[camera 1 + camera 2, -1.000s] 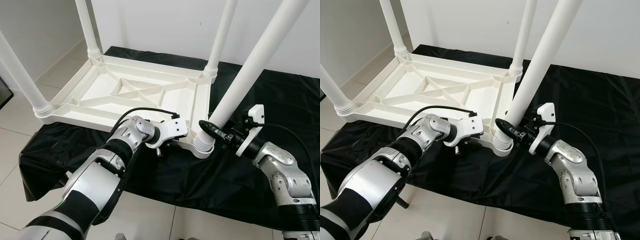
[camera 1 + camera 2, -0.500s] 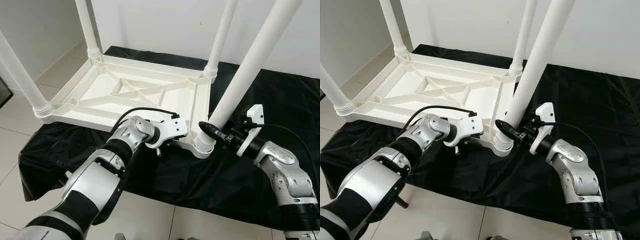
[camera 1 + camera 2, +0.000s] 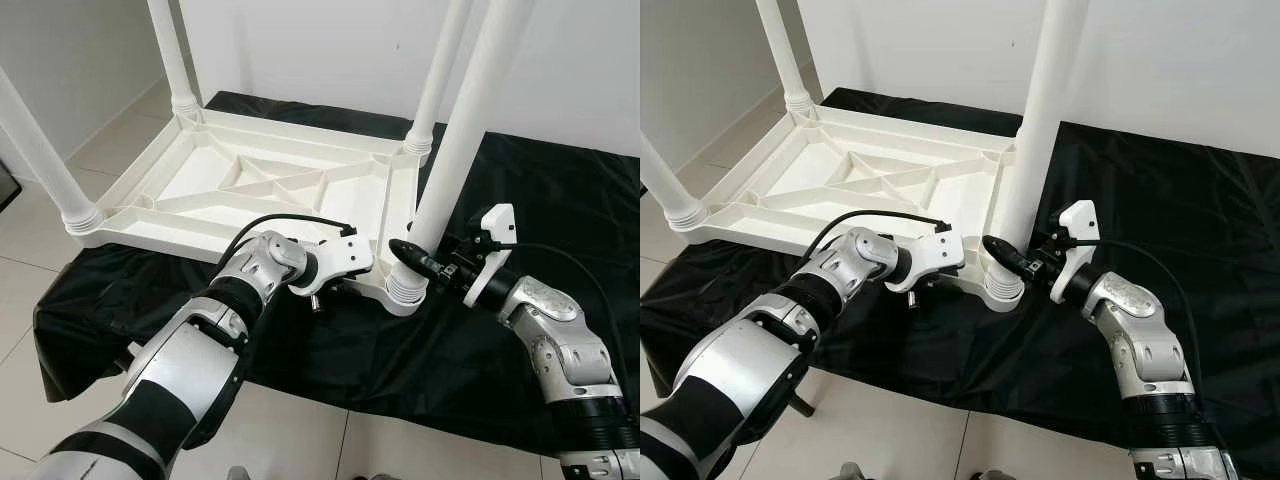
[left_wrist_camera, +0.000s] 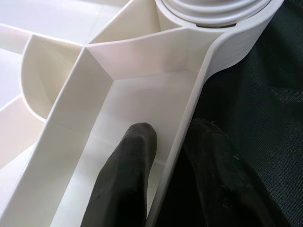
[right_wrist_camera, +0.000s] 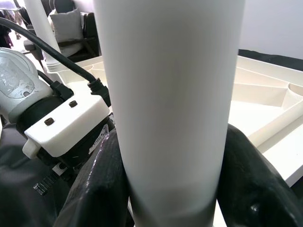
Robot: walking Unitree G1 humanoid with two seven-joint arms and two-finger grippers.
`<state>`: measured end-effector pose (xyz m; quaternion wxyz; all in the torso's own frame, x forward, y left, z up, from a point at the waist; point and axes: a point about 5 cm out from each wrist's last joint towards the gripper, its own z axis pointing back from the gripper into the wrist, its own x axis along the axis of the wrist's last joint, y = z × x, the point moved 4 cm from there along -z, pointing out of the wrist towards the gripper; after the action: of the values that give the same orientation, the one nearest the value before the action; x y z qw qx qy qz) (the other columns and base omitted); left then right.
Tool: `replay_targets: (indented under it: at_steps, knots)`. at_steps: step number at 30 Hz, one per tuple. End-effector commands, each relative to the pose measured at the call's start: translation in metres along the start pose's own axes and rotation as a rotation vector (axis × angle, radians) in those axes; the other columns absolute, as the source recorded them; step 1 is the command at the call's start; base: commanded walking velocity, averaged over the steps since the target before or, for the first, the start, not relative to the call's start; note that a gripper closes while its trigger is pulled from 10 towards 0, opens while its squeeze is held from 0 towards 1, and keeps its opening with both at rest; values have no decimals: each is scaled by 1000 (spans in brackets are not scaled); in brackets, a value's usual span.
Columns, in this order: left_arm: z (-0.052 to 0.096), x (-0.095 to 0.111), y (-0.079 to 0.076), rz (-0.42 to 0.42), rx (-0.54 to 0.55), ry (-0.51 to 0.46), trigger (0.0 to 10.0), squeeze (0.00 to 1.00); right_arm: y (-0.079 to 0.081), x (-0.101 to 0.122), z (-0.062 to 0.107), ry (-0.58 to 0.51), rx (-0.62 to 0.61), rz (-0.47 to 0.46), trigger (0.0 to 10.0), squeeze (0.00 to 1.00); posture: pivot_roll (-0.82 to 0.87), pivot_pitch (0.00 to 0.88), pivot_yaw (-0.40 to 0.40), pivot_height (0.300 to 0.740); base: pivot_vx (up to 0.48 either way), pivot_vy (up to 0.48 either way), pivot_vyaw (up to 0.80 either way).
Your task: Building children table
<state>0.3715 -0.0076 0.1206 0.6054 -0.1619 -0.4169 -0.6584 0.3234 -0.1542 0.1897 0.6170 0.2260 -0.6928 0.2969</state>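
with the upturned tabletop (image 3: 250,180) on the black sheet (image 3: 560,200), the left gripper (image 4: 165,165) fingers pinch its rim while the right gripper (image 5: 170,189) fingers clamp the fourth leg (image 3: 455,150), standing in the near corner socket (image 3: 405,290), which next likely needs twisting home.

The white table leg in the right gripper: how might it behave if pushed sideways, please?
The leg looks stiff, smooth plastic, so the right gripper might slip. It is tall, so sideways pushes would probably lever its socket, though the left gripper braces the frame.
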Motion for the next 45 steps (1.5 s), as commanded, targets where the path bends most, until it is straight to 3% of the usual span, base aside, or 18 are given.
replay_targets:
  at_steps: [1, 17, 29, 45]
  knots:
    - [0, -1, 0, 17, 3, -7, 10000, 0, 6, -16, -3, 55, 18, -40, 10000, 0, -72, 73, -3, 740, 0, 0, 0]
    - [0, -2, 2, 35, 35, -21, 10000, 0, 4, -16, -4, 42, 4, -38, 10000, 0, -74, 62, -2, 740, 0, 0, 0]
    - [-2, 2, 8, 120, 128, -82, 10000, 0, 1, -13, -6, 29, -3, -34, 10000, 0, -75, 67, -4, 740, 0, 0, 0]
    - [-4, 2, 3, 93, 98, -83, 10000, 0, -2, -19, 4, 21, -42, -69, 10000, 0, -71, 70, 2, 740, 0, 0, 0]
